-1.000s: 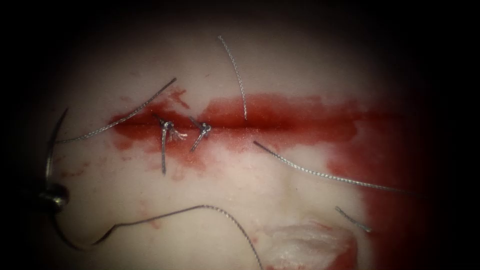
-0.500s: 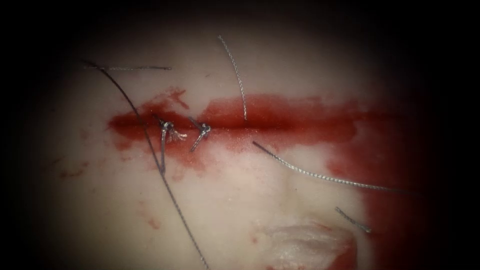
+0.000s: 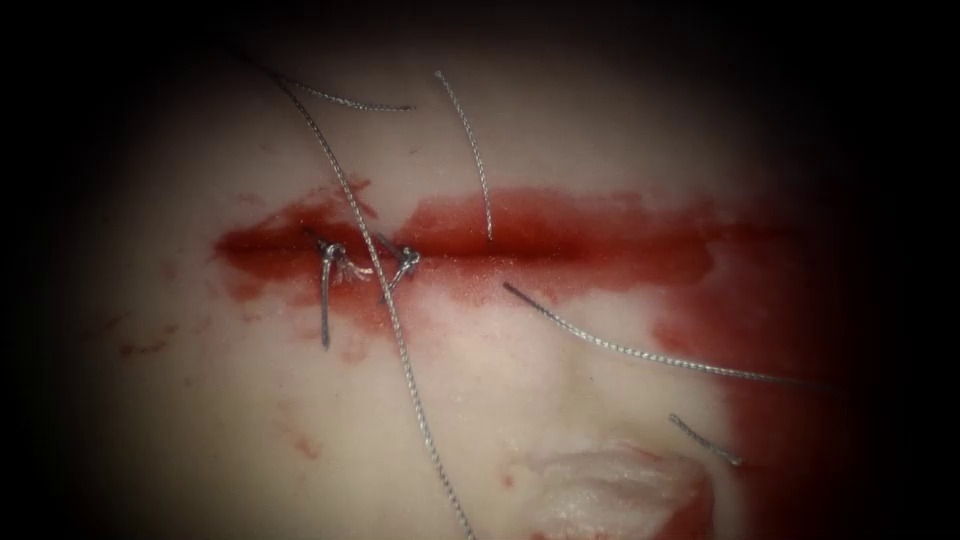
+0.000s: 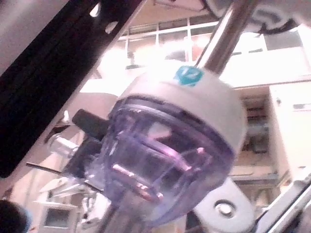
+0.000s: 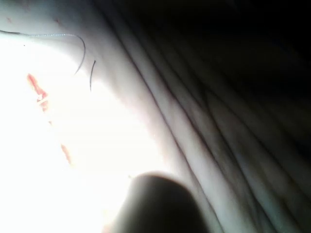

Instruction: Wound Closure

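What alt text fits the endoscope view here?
A long thread runs slantwise over the tissue, crossing the cut between two knotted stitches amid red fluid. Cut ends of thread lie right of them.

thread [image 3: 400,330] across cut [image 3: 560,255], between knots [image 3: 333,252]

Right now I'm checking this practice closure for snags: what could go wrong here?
The long thread lies across the cut between the two knots; drawn tight, it might catch on them. Loose cut ends of thread lie near the cut and could tangle with it. Red fluid may hide the edges.
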`<state>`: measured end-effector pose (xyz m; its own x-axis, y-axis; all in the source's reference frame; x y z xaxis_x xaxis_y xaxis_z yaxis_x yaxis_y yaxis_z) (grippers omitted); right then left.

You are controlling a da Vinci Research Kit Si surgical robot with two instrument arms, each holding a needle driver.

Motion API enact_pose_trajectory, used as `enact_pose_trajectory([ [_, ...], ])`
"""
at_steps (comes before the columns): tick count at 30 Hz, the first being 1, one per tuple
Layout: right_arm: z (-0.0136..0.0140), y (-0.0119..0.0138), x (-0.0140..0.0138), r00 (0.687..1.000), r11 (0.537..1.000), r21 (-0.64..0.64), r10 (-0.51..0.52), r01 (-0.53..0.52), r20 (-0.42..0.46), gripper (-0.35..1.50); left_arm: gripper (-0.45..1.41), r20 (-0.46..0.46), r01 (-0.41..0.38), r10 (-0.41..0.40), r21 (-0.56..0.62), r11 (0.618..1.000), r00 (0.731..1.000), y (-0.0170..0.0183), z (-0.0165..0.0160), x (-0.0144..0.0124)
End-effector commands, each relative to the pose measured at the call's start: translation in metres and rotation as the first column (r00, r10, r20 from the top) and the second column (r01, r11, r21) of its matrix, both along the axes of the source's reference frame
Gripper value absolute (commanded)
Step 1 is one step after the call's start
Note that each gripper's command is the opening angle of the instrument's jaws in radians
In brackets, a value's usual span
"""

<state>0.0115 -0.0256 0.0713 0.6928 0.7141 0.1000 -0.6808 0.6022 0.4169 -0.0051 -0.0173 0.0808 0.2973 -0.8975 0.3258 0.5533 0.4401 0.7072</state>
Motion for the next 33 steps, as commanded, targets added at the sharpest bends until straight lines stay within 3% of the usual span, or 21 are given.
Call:
enact_pose_trajectory([
  [1,0.0001,0.0016,0.0002,1.000,1.000,-0.020,0.003,-0.003,0.001,1.14,0.84,0.021,-0.008,0.008,-0.008,1.000,1.000,0.0009,-0.0010,-0.0010],
  [4,0.0001,0.0018,0.0001,1.000,0.999,-0.033,0.007,-0.007,0.003,1.13,0.79,0.132,-0.114,0.112,0.003,0.994,0.985,-0.0010,-0.0027,-0.0043],
  [6,0.0001,0.0019,0.0002,1.000,0.999,-0.042,0.010,-0.010,0.006,1.16,0.77,0.195,-0.203,0.209,-0.048,0.978,0.958,-0.0022,-0.0031,-0.0067],
  [7,0.0000,0.0022,0.0001,1.000,0.998,-0.056,0.023,-0.023,-0.004,1.18,0.74,0.241,-0.256,0.264,-0.064,0.965,0.934,-0.0033,-0.0033,-0.0093],
  [12,-0.0010,0.0036,-0.0009,0.998,0.995,-0.085,0.051,-0.053,-0.025,1.18,0.79,0.237,-0.311,0.342,-0.160,0.937,0.909,-0.0059,-0.0028,-0.0158],
  [15,-0.0019,0.0049,-0.0021,0.995,0.988,-0.122,0.086,-0.093,-0.058,1.14,0.82,0.202,-0.356,0.416,-0.276,0.893,0.887,-0.0077,-0.0022,-0.0199],
  [19,-0.0023,0.0064,-0.0036,0.989,0.979,-0.144,0.134,-0.143,-0.068,0.99,0.79,0.134,-0.420,0.526,-0.455,0.785,0.840,-0.0097,-0.0012,-0.0245],
  [22,-0.0020,0.0071,-0.0043,0.985,0.974,-0.150,0.163,-0.169,-0.052,0.98,0.57,0.078,-0.432,0.568,-0.566,0.702,0.820,-0.0108,0.0000,-0.0277],
  [23,-0.0019,0.0072,-0.0043,0.984,0.972,-0.152,0.173,-0.178,-0.046,1.03,0.57,0.008,-0.454,0.606,-0.656,0.603,0.795,-0.0110,0.0008,-0.0290],
  [24,-0.0018,0.0073,-0.0043,0.983,0.971,-0.153,0.179,-0.184,-0.042,1.03,0.59,-0.035,-0.467,0.621,-0.693,0.549,0.783,-0.0109,0.0015,-0.0300],
  [27,-0.0016,0.0074,-0.0040,0.980,0.967,-0.157,0.199,-0.201,-0.030,1.09,0.59,-0.122,-0.474,0.581,-0.721,0.505,0.804,-0.0100,0.0039,-0.0325],
  [28,-0.0016,0.0074,-0.0039,0.979,0.966,-0.157,0.202,-0.204,-0.028,1.09,0.49,-0.158,-0.477,0.555,-0.724,0.497,0.817,-0.0095,0.0045,-0.0330],
  [30,-0.0017,0.0073,-0.0037,0.978,0.966,-0.158,0.205,-0.206,-0.026,1.11,0.61,-0.260,-0.498,0.482,-0.728,0.472,0.837,-0.0080,0.0060,-0.0345],
  [33,-0.0017,0.0072,-0.0035,0.978,0.965,-0.158,0.208,-0.209,-0.024,1.09,0.62,-0.304,-0.521,0.475,-0.734,0.435,0.826,-0.0057,0.0077,-0.0370],
])
